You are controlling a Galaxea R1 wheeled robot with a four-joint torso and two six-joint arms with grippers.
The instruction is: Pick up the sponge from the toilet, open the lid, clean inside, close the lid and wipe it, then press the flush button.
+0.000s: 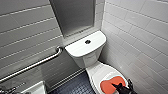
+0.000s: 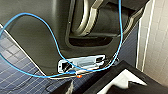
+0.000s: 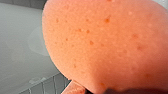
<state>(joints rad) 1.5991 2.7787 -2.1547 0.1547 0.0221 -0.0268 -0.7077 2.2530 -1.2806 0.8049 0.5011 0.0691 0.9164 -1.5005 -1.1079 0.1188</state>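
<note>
— Well, how is the sponge [image 1: 107, 85] looking?
— We are seeing it orange-red, rounded and pitted with small pores, lying flat on the toilet's [image 1: 85, 50] closed lid [image 1: 100, 71].
— And the right gripper [image 1: 122, 86]?
— It is reaching over the sponge; it is clamping it.

Toilet [image 1: 86, 58] mid-frame, flush button [image 1: 87, 41] on top of its tank. Lid [image 1: 100, 72] lower right, sponge [image 1: 110, 83] lying on it, right pincer [image 1: 122, 88] at sponge's lower-right edge. Grab bar [image 1: 32, 65] left of tank.
</note>
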